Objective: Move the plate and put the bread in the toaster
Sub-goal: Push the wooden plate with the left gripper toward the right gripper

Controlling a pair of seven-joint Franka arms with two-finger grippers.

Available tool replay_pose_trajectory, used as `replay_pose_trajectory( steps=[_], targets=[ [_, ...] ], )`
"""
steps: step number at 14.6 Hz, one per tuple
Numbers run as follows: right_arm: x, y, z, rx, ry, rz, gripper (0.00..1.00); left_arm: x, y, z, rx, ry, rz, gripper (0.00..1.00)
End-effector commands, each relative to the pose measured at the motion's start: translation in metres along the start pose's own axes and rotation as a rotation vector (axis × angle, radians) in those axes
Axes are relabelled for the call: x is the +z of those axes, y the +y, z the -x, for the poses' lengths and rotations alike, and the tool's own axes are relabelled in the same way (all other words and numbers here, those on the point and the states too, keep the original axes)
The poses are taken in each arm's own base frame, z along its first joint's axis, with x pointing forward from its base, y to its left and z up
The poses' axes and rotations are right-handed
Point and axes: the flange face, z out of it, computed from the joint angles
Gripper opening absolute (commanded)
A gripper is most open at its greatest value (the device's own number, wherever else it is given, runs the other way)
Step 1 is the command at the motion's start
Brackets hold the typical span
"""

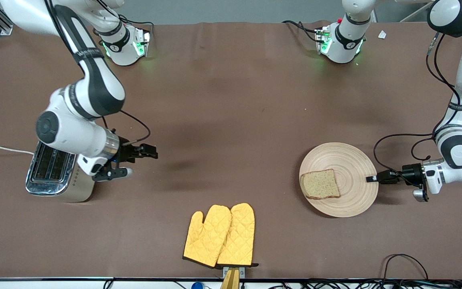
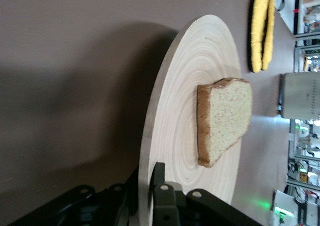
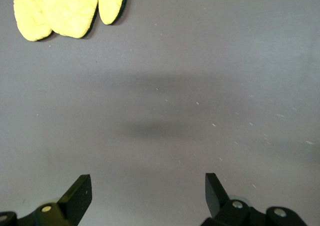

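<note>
The round light wooden plate [image 1: 347, 160] lies toward the left arm's end of the table. The brown speckled bread [image 1: 320, 184] lies flat on it, near the rim that faces the toaster. My left gripper [image 1: 371, 179] is shut on the plate's rim at the side away from the bread. In the left wrist view one finger [image 2: 170, 178] lies on top of the plate [image 2: 200, 51], the other is under it, and the bread [image 2: 225, 118] shows farther along. The cream toaster [image 1: 54, 172] stands at the right arm's end. My right gripper [image 1: 138, 162] is open and empty over bare table beside the toaster [image 3: 147, 186].
A pair of yellow oven mitts [image 1: 221, 235] lies near the front edge, between toaster and plate; they also show in the right wrist view [image 3: 60, 8]. The toaster's white cord [image 1: 2, 149] runs off the table's end. The right arm's wrist hangs over the toaster.
</note>
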Motion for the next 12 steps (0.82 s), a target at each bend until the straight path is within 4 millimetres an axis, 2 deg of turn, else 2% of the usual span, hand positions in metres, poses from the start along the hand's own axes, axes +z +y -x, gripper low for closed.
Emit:
replay_pose_trajectory(
  steps=[1, 3, 6, 9, 12],
  targets=[
    [0.021, -0.002, -0.001, 0.019, -0.013, -0.019, 1.0, 0.018, 0.042, -0.016, 0.048, -0.015, 0.128, 0.01],
    [0.024, 0.005, 0.006, 0.029, -0.082, -0.012, 1.0, 0.04, 0.077, -0.024, 0.057, -0.022, 0.227, 0.01],
    [0.026, 0.019, 0.006, 0.043, -0.091, -0.002, 1.0, 0.102, 0.13, -0.034, 0.091, -0.073, 0.286, 0.01],
    [0.031, 0.036, 0.002, 0.061, -0.075, 0.011, 1.0, 0.178, 0.182, -0.036, 0.118, -0.107, 0.283, 0.01],
    [0.041, 0.045, -0.005, 0.075, -0.023, 0.011, 1.0, 0.263, 0.199, -0.025, 0.067, -0.093, 0.28, 0.0]
  ],
)
